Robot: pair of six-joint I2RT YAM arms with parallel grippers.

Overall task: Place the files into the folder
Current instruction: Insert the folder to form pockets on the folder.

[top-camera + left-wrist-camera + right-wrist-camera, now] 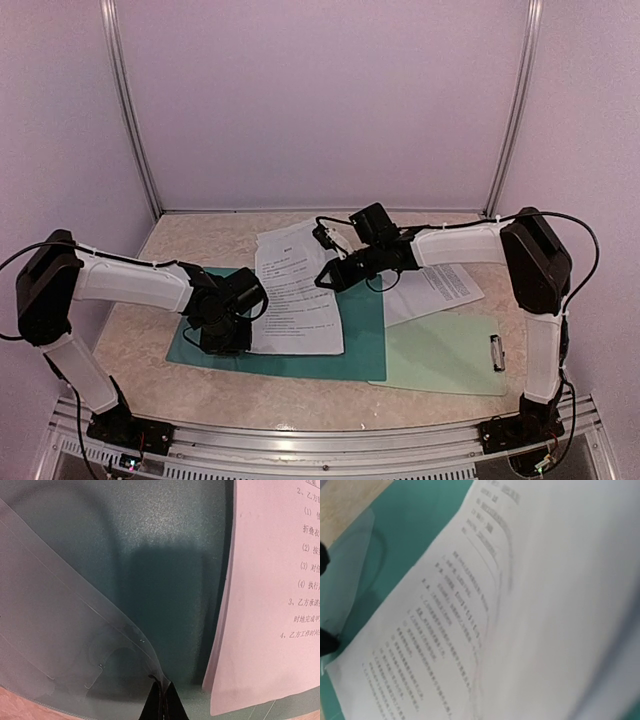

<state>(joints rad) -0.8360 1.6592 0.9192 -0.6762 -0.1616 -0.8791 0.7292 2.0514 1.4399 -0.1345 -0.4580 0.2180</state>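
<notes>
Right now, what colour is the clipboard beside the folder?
The clipboard is pale mint green; top view shows it best.

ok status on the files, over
Left gripper shut on dark teal card folder's clear flap. Right gripper shut by white printed sheets. Nothing blocking.

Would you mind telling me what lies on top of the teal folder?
White printed sheets cover the middle of the folder; the left gripper pinches its clear flap. Anything beneath the sheets is hidden.

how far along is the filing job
Done: no sheet looks tucked in yet. In hand: left gripper pinches the clear cover; right gripper seems to hold one sheet over the folder. Left: slide it under, then the second sheet.
</notes>
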